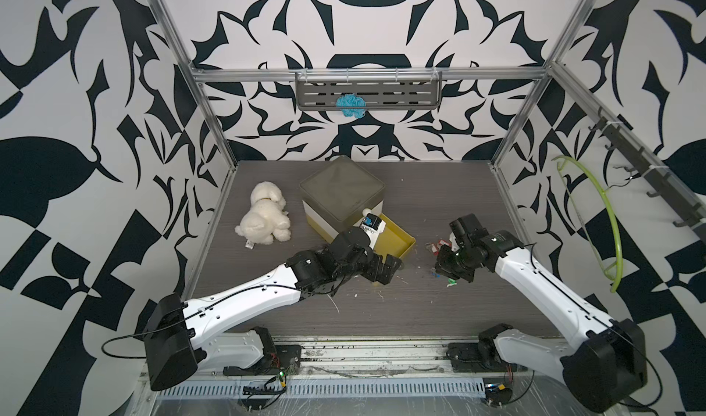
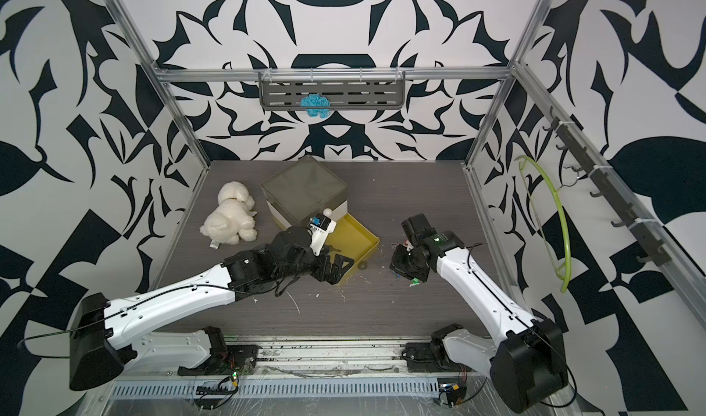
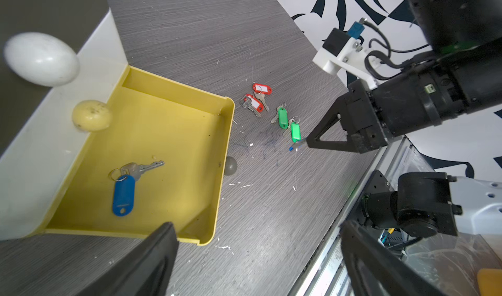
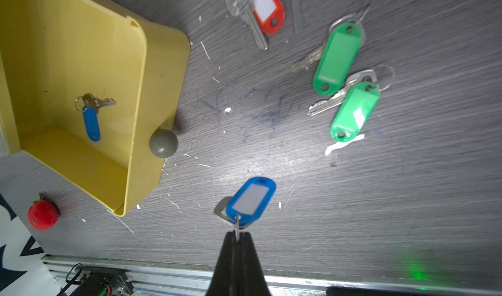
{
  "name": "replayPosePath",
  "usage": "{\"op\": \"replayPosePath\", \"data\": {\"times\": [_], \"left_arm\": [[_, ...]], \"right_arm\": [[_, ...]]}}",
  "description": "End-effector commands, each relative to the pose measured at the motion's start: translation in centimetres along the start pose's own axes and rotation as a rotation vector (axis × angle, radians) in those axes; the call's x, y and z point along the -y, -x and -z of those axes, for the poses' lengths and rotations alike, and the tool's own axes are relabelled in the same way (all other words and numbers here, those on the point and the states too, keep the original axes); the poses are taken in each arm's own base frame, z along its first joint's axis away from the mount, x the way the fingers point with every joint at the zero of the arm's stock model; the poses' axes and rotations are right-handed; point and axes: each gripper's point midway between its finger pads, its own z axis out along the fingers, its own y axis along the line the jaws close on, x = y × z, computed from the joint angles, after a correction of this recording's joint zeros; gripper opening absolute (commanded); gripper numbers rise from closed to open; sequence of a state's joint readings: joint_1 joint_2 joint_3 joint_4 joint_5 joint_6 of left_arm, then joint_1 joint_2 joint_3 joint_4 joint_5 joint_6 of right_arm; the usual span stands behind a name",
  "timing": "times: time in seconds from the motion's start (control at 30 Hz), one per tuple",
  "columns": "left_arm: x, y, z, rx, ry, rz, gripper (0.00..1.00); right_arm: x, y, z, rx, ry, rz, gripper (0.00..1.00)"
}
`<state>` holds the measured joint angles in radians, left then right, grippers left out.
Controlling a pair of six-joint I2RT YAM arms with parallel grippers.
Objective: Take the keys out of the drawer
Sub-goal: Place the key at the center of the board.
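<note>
Closest to the lens, the right jaws are clamped tight on the ring of a blue-tagged key (image 4: 250, 199), which dangles over the bench (image 4: 271, 150) near its front edge; I can't tell whether it touches the surface. Two green-tagged keys (image 4: 336, 58) and the red-tagged keys (image 3: 262, 88) lie on the bench just beyond it, outside the yellow drawer (image 3: 228, 134). A second blue-tagged key (image 3: 123, 194) lies on the drawer floor, toward the back. The left jaws stand wide apart and empty at the drawer's front corner, the one nearer the bench's front edge. From them the key lies inward. Its tag runs roughly parallel to the drawer's front wall, and its blade points at that wall. With the right arm occupied, I judge the left arm nearer, so I'd reach in with it and close across the tag's narrow width
</note>
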<state>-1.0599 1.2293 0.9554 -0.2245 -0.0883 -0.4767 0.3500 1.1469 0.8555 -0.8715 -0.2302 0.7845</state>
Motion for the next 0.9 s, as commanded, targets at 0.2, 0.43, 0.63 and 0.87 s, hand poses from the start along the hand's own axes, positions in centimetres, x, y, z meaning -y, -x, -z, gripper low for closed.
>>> {"op": "replayPosePath", "data": {"times": [0.2,0.43,0.63,0.87], "left_arm": [[1.1,1.0,-0.5,0.017,-0.036,-0.026,0.99],[1.2,0.6,-1.8,-0.009,-0.041,-0.044,0.99],[1.4,0.7,-2.4,-0.016,-0.044,-0.066,0.99],[1.5,0.7,-2.9,-0.022,-0.046,-0.072,0.99]], "right_arm": [[-1.1,-0.7,-1.9,-0.071,0.076,-0.023,0.00],[-1.3,-1.0,-3.1,-0.119,0.087,-0.018,0.00],[-1.3,-1.0,-4.1,-0.148,0.093,-0.025,0.00],[-0.8,-0.3,-5.2,-0.174,0.114,-0.068,0.00]]}}
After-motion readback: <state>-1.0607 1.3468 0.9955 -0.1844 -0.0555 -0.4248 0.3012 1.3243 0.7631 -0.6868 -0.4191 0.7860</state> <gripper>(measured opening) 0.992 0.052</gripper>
